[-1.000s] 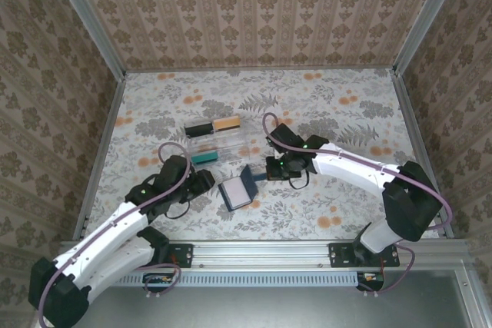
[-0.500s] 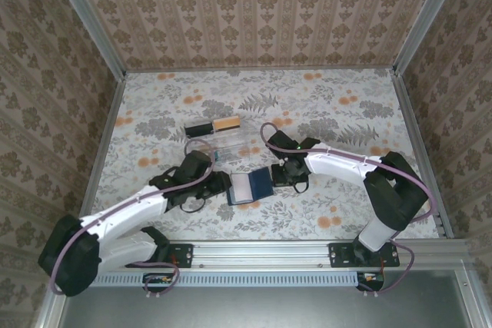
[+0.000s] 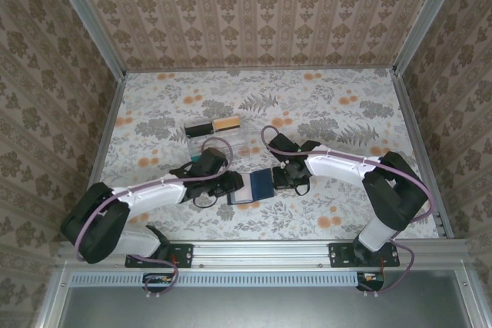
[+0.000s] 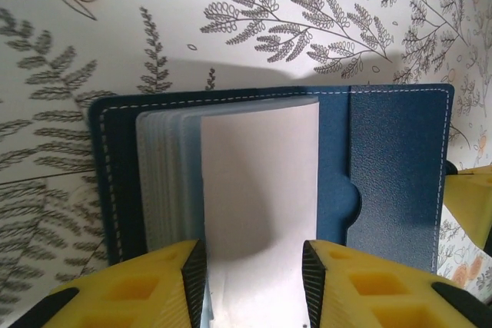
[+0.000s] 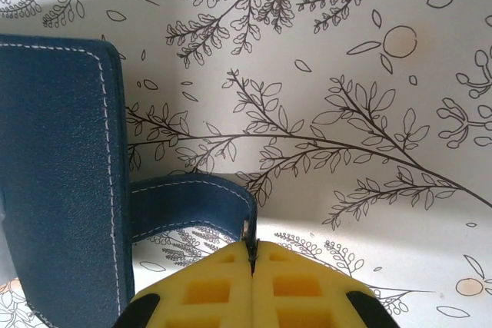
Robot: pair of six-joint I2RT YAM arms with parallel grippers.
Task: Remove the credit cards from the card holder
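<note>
1. Top view: a dark navy folding card holder (image 3: 254, 187) lies open midway along the desk's (image 3: 346, 105) near edge, between left pincer (image 3: 233, 184) and right pincer (image 3: 278, 180).
2. Left wrist: the left pincer is half-narrowed astride a pale inner leaf (image 4: 261, 182); grip unclear.
3. Right wrist: the right pincer is clamped on the holder's curled navy flap (image 5: 192, 193).

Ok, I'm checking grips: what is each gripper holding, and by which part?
Right gripper pinches the wallet by its strap. Left gripper straddles the pale sleeves inside; whether it grips them cannot be told.
</note>
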